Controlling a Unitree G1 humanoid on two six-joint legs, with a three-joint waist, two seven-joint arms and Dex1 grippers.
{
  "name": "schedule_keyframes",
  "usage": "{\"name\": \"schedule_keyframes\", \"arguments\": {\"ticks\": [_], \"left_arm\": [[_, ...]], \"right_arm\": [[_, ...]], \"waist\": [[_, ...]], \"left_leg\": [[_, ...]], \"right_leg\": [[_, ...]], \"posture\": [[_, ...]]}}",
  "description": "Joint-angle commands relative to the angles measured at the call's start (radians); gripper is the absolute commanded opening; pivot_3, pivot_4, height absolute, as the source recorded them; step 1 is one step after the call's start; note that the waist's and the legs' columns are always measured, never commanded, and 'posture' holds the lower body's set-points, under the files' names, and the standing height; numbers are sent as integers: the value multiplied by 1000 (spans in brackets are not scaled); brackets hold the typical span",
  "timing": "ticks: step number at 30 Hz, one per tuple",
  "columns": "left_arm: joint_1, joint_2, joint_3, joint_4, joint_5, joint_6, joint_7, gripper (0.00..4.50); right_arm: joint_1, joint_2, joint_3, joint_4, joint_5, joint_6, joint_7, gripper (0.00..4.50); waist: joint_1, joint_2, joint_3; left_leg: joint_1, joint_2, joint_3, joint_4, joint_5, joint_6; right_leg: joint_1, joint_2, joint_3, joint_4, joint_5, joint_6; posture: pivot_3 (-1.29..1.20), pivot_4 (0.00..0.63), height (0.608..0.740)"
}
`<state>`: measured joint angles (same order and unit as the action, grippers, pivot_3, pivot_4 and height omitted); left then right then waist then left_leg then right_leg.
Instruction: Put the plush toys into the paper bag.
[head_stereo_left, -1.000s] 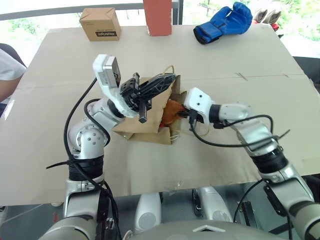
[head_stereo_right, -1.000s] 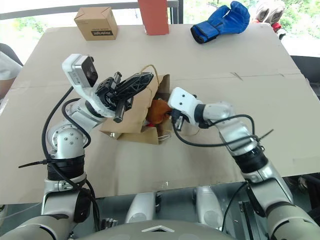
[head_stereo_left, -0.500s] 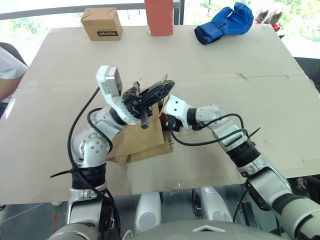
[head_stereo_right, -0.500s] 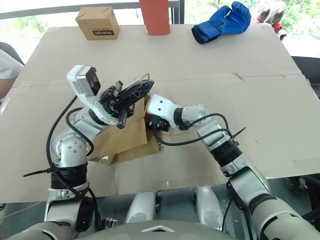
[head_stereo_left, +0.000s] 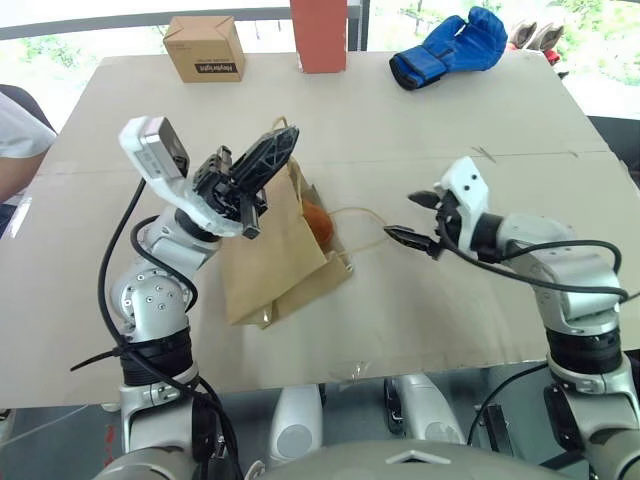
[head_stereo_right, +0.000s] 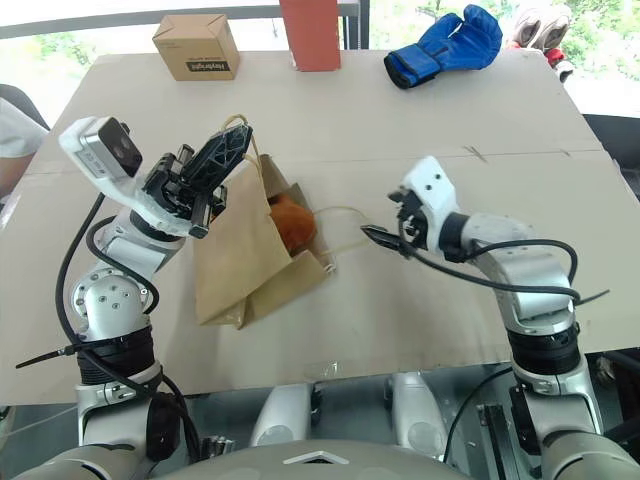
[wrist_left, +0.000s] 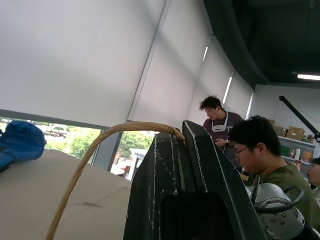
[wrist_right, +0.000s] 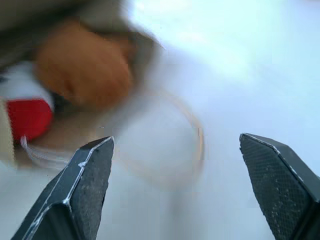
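Observation:
The paper bag (head_stereo_left: 268, 255) leans tilted on the table, its mouth facing right. My left gripper (head_stereo_left: 284, 140) is shut on one of its loop handles (wrist_left: 95, 152) and holds that side up. The brown plush toy (head_stereo_left: 315, 222) sits inside the mouth. In the right wrist view the brown toy (wrist_right: 82, 65) lies beside the white toy's red part (wrist_right: 27, 112), both in the bag. The other handle (head_stereo_left: 358, 222) lies slack on the table. My right gripper (head_stereo_left: 405, 217) hangs open and empty to the right of the bag, clear of it.
At the table's far edge stand a small printed cardboard box (head_stereo_left: 203, 47), a tall red-orange box (head_stereo_left: 318, 35) and a blue boxing glove (head_stereo_left: 447, 47). A person's sleeve (head_stereo_left: 15, 130) shows at the left edge. Two people (wrist_left: 250, 150) appear behind in the left wrist view.
My right gripper carried the brown toy into the bag's mouth, opened, and drew back to the right without it. My left gripper shifted left with the handle, tilting the bag.

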<state>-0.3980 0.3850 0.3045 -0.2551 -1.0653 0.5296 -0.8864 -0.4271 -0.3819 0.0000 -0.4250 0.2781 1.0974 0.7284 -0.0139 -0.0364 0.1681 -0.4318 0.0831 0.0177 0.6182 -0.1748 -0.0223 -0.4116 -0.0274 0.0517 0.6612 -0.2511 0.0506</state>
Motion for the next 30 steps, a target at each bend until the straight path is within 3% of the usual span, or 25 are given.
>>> {"name": "schedule_keyframes", "arguments": {"ticks": [1, 7, 13, 17, 21, 25, 30], "left_arm": [[-29, 2, 19, -33, -50, -5, 8, 0], [-9, 26, 29, -66, -87, 12, 21, 0], [9, 30, 23, -95, -95, 6, 39, 0], [22, 34, 30, -119, -98, -1, 59, 0], [45, 46, 50, -133, -98, -9, 78, 0], [31, 67, 61, -105, -70, -23, 79, 0], [-52, 133, 56, 47, 81, -93, 77, 0]], "right_arm": [[8, 74, -80, -24, 93, 168, -68, 3880], [-80, 255, -177, 135, 177, 217, -156, 3880], [-207, 322, -207, 353, 213, 139, -188, 3880], [-234, 316, -183, 424, 228, 36, -157, 1997], [-234, 334, -259, 373, 352, -17, -109, 106], [-239, 329, -297, 241, 481, -28, -108, 106], [-322, 321, -333, 34, 643, 24, -262, 106]], "waist": [[-7, 0, 0], [-17, 1, 0], [-21, 1, 0], [-21, 1, 0], [-24, 1, 1], [-24, 1, 1], [-24, 2, 2]], "left_leg": [[0, 0, 0, 0, 0, 0], [-1, 0, 0, 0, 0, 0], [-1, 0, 0, -1, 0, 0], [-1, 0, 0, -1, 0, 0], [-1, 0, 0, -2, 0, 0], [-1, 0, -1, -2, 0, 0], [-1, 0, -1, -2, 0, 0]], "right_leg": [[0, 0, 0, 0, 0, 0], [-1, 1, 1, 0, 2, 4], [-1, 1, 1, 0, 2, 4], [-1, 1, 1, 0, 2, 4], [-1, 1, 1, -1, 2, 4], [-1, 1, 0, 0, 2, 4], [-1, 1, 0, 0, 2, 4]], "posture": [[0, 150, 740], [0, 150, 740], [0, 150, 740], [0, 150, 740], [0, 150, 740], [0, 150, 740], [0, 150, 740]]}}
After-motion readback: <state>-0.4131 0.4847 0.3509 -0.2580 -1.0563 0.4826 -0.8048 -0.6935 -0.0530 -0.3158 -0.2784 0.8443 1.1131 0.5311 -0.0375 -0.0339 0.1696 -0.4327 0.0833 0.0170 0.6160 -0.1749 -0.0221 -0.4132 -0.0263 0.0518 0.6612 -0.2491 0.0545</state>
